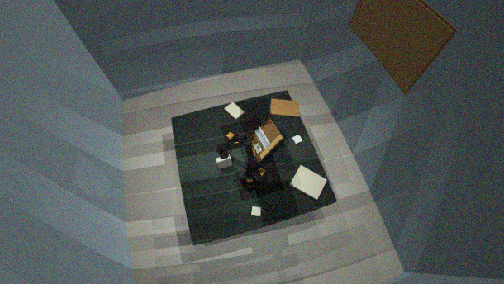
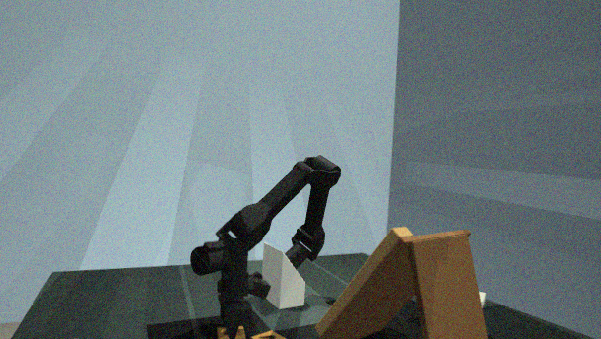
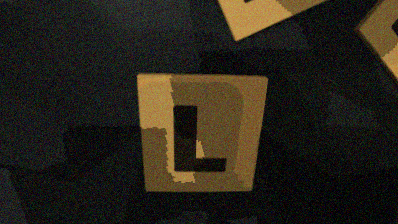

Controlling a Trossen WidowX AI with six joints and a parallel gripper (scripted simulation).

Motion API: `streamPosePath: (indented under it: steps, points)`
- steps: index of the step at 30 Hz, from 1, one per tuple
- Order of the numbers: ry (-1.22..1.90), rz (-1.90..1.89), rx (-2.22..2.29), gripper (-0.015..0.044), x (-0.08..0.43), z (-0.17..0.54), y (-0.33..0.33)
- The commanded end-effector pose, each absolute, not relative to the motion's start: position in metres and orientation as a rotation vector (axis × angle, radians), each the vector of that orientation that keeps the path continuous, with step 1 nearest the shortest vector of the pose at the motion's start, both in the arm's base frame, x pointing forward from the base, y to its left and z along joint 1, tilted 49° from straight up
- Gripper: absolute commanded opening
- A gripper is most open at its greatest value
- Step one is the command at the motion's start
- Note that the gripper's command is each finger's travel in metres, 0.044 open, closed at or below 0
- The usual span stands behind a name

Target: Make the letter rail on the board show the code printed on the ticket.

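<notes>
Apparently the gripper [image 1: 248,185] has its fingers partly open, closed on the L tile [image 3: 215,132], low over the counter [image 1: 215,219] [image 2: 123,291], though the dimness hides the contact. This is the pick-up; next calls for a straight lift, then carrying it to the rail's open end on the board [image 1: 271,134] [image 2: 367,291].
</notes>
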State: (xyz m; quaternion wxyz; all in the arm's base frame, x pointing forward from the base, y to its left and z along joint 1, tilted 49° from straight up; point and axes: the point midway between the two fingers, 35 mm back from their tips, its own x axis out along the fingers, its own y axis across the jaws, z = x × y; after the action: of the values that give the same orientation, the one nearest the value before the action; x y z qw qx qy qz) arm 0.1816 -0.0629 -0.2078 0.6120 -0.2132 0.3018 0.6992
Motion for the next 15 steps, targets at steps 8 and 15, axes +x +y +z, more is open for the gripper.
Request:
streamPosePath:
  steps: [8, 15]
  points:
    - [0.695, 1.616, -0.501, 0.0, 0.1824, -0.2031, -0.0677]
    - [0.695, 1.616, -0.501, 0.0, 0.1827, -0.2004, -0.0701]
